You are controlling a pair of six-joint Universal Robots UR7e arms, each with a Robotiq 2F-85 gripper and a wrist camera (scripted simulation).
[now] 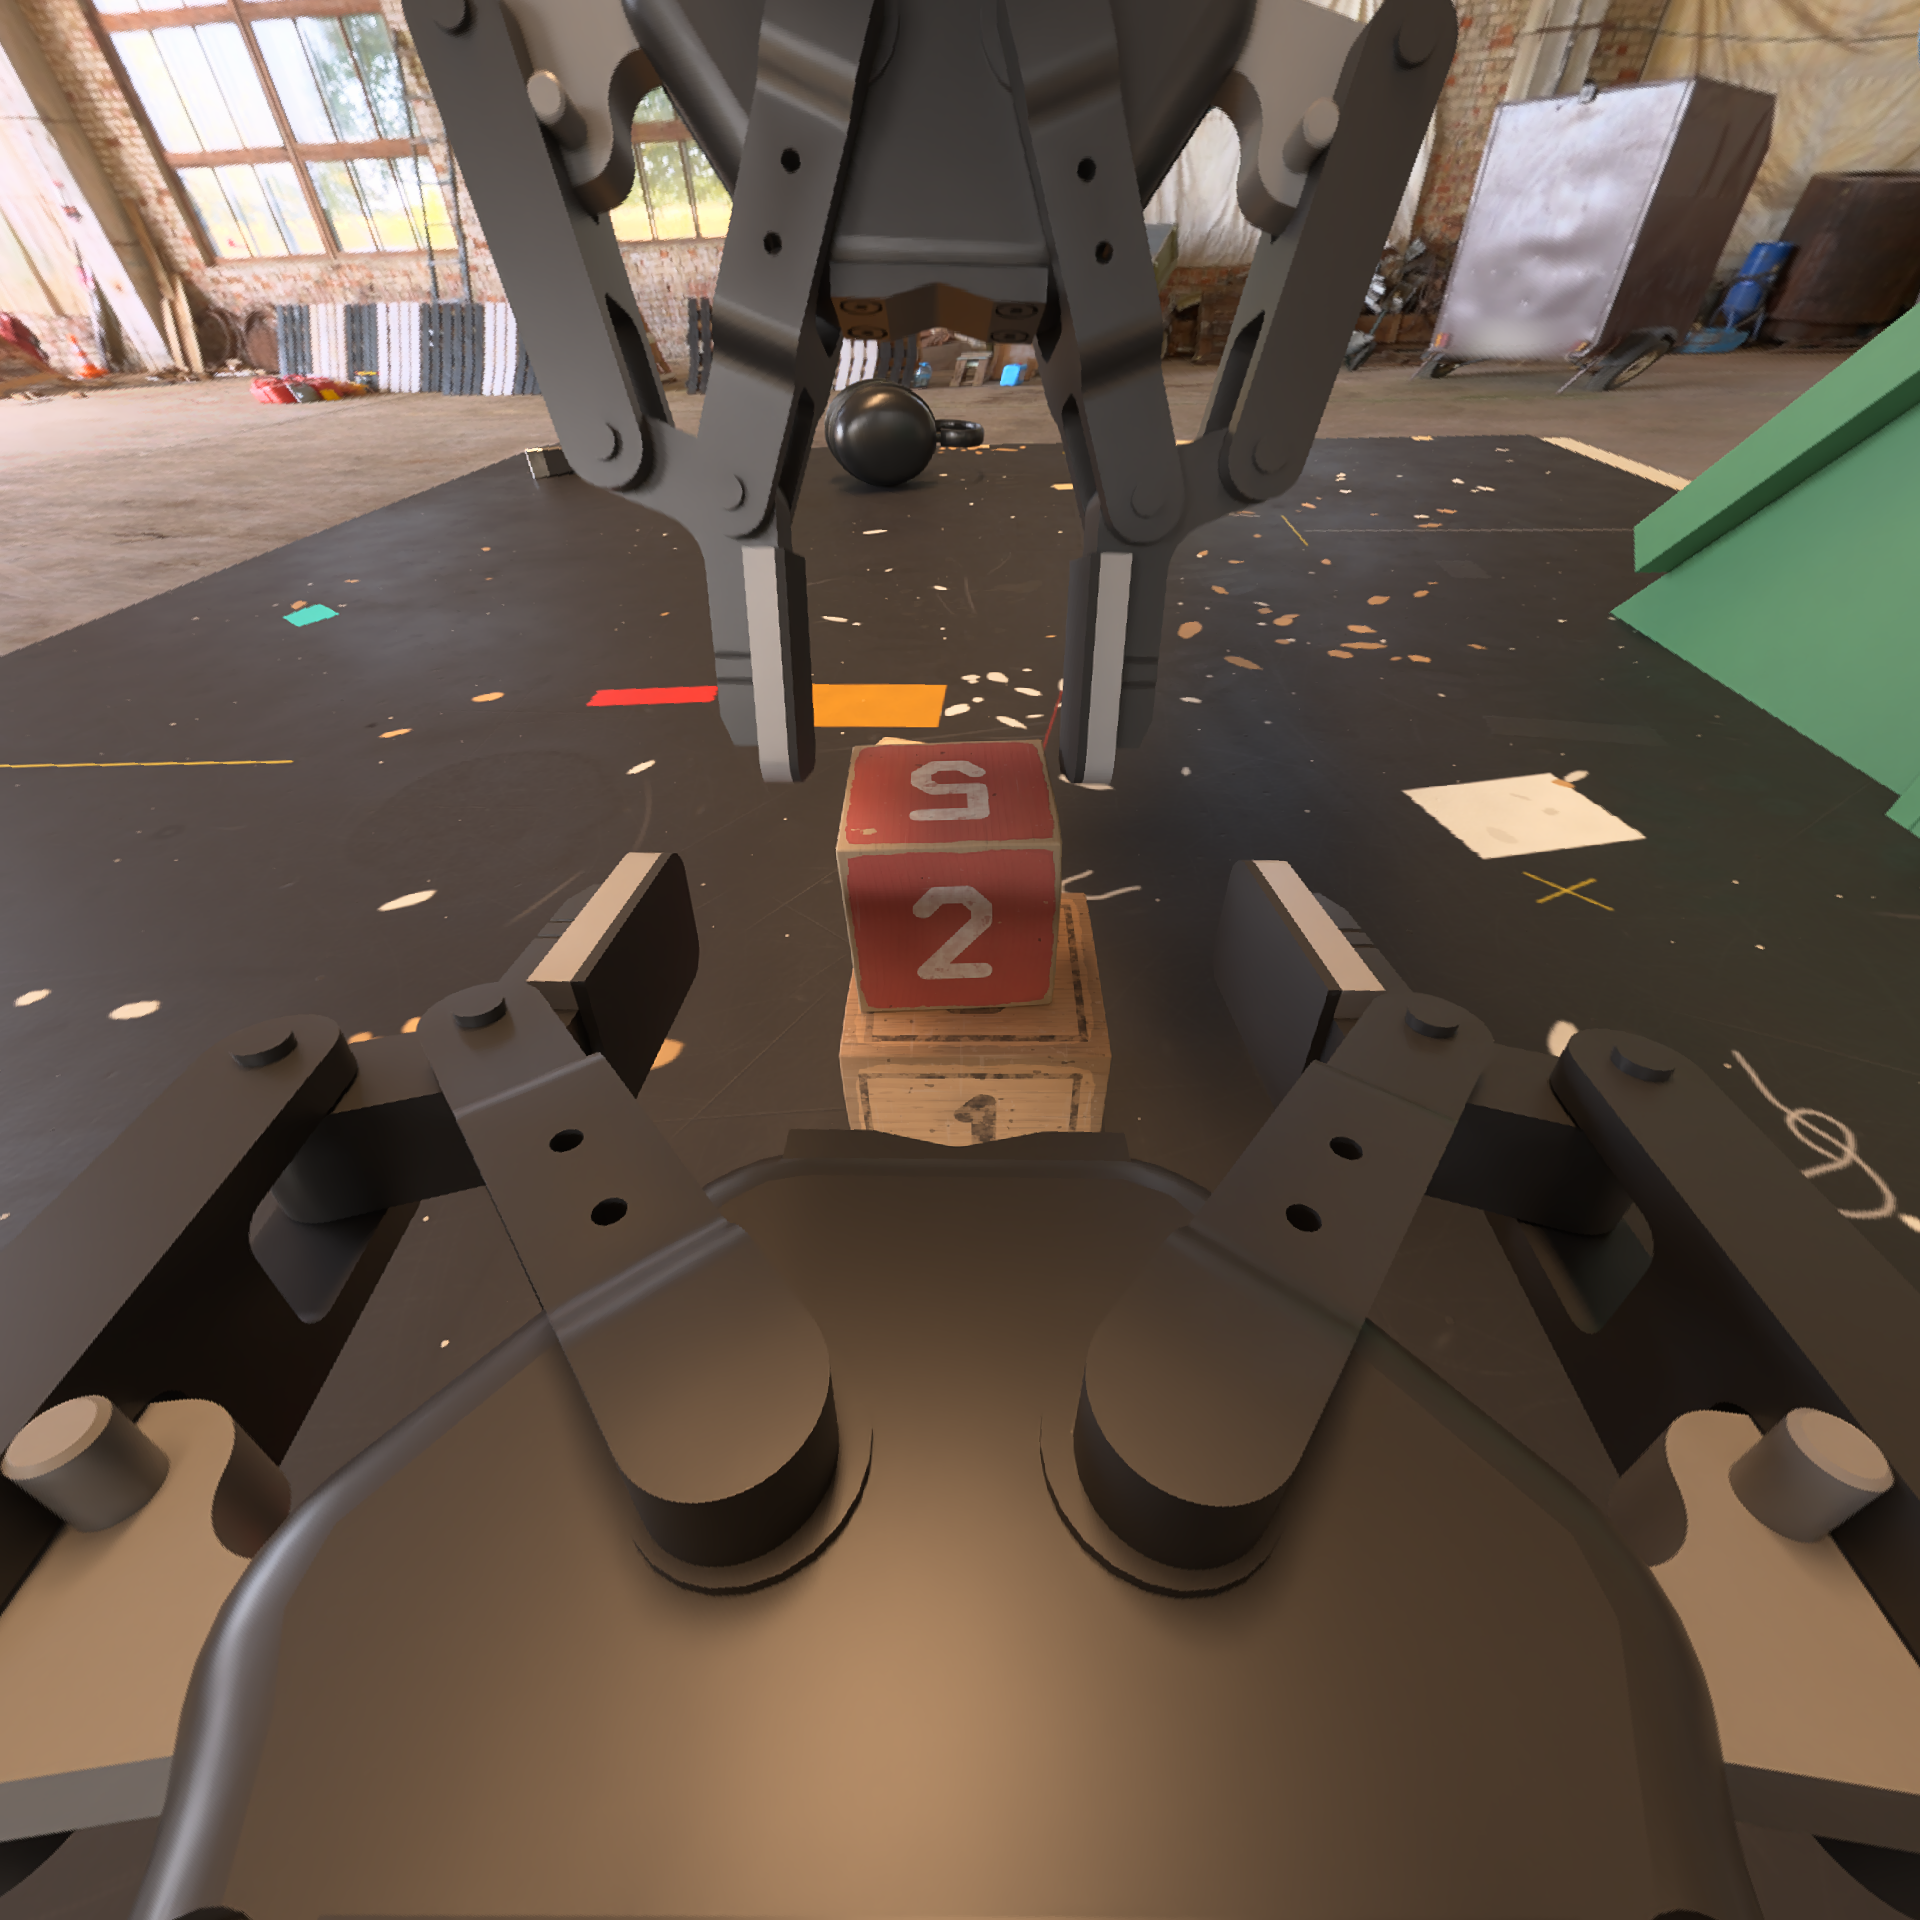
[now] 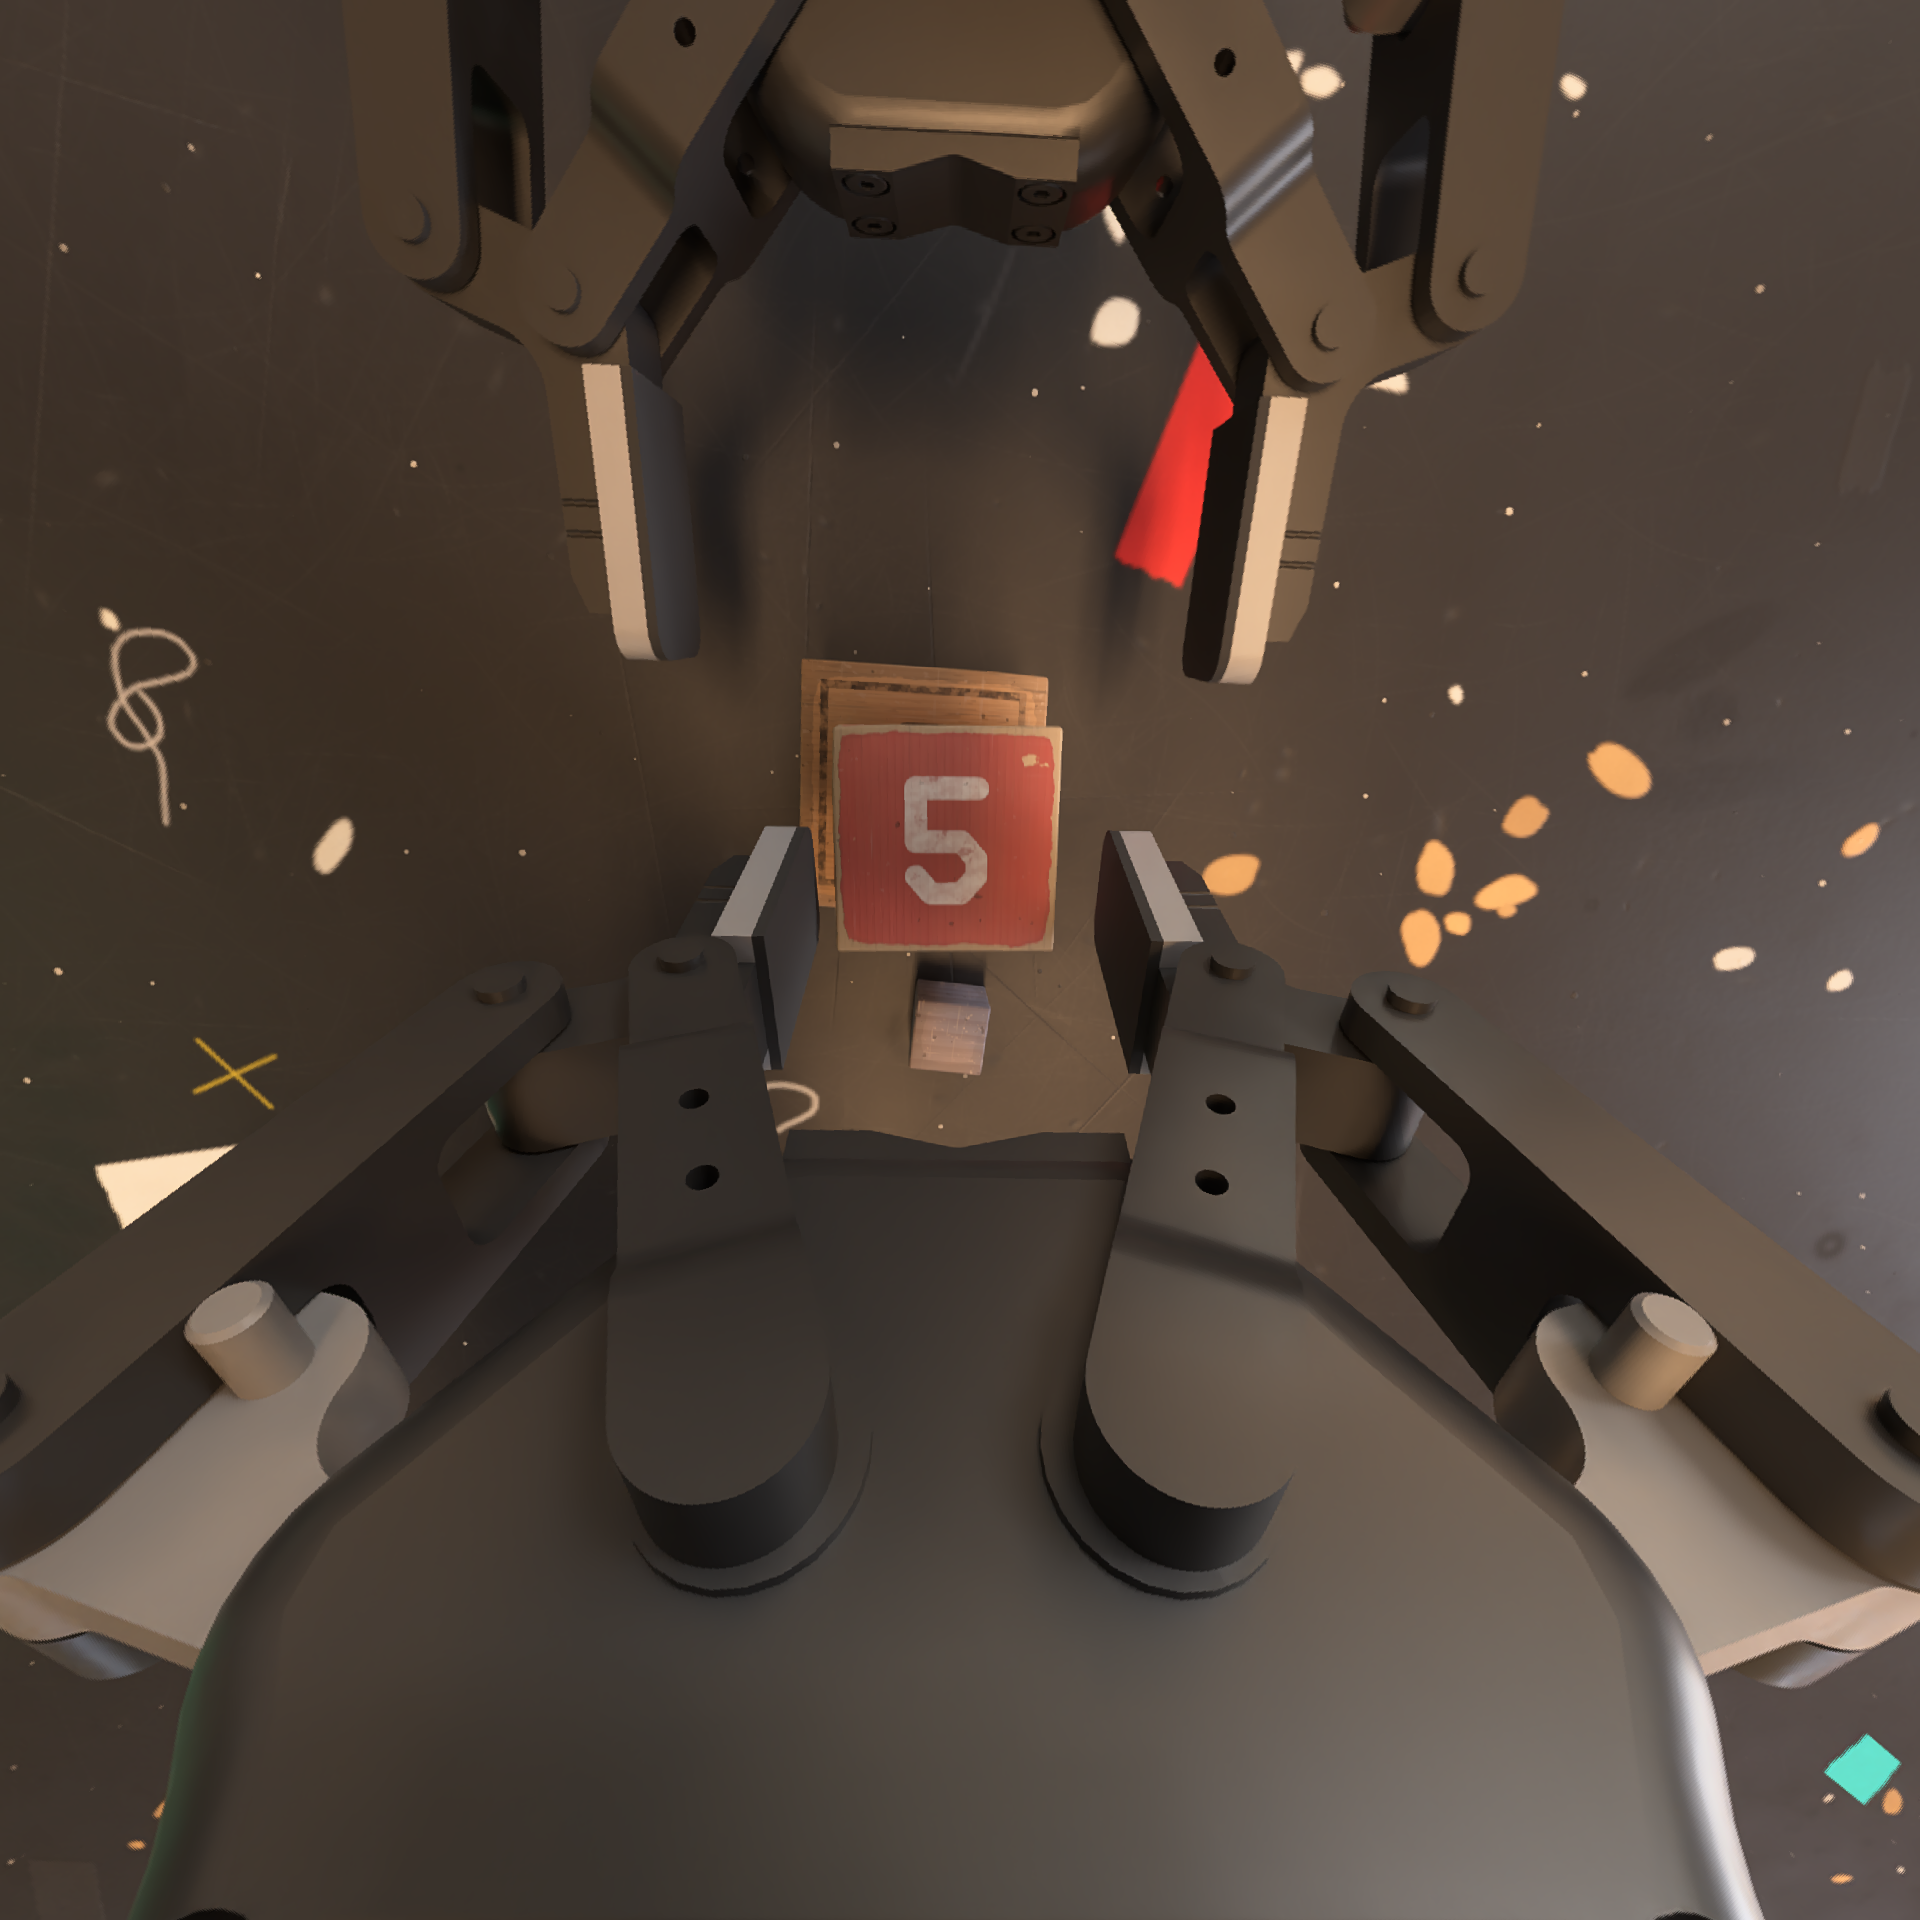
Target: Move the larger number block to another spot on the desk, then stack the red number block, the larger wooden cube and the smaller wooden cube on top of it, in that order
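Note:
The red number block (image 1: 951,883) stands on top of the larger, pale wooden number block (image 1: 977,1081) on the dark desk. My left gripper (image 1: 956,894) is open and empty, level with the stack and just short of it. My right gripper (image 1: 935,764) hangs over the stack, open, with its fingertips either side of the red block's top and a small gap on each side. In the right wrist view, the right gripper (image 2: 951,862) frames the red block (image 2: 948,840), and the wooden number block (image 2: 925,691) shows beneath it. A small greyish cube (image 2: 948,1023) lies on the desk beside the stack. The left gripper (image 2: 940,623) is open beyond it.
A black kettlebell (image 1: 883,431) sits at the far side of the desk. A green box (image 1: 1808,582) stands at the right. A small pale block (image 1: 545,460) lies at the far left edge. Flat coloured patches and paint specks mark the dark desk (image 1: 416,831).

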